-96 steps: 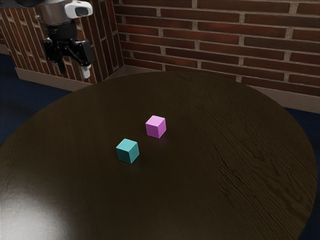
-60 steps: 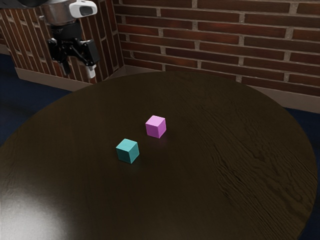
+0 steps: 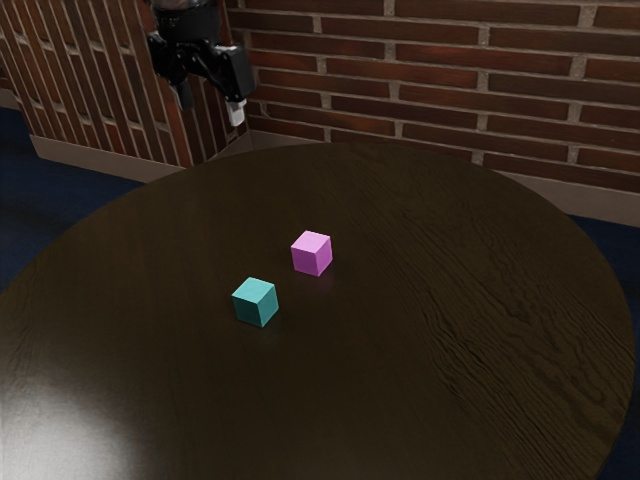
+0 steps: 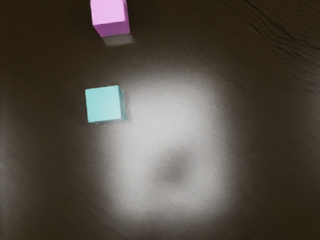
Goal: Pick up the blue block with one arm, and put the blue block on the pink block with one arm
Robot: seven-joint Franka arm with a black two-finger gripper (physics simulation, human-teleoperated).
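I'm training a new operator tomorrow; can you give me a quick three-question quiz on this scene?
1. Which block lies nearer the exterior view's left: the blue block or the pink block?
2. True or false: the blue block sits on the pink block.
3. The gripper is: A) open and empty, high over the table; B) shut on the blue block; C) touching the pink block.
Key: 1 blue block; 2 false; 3 A.
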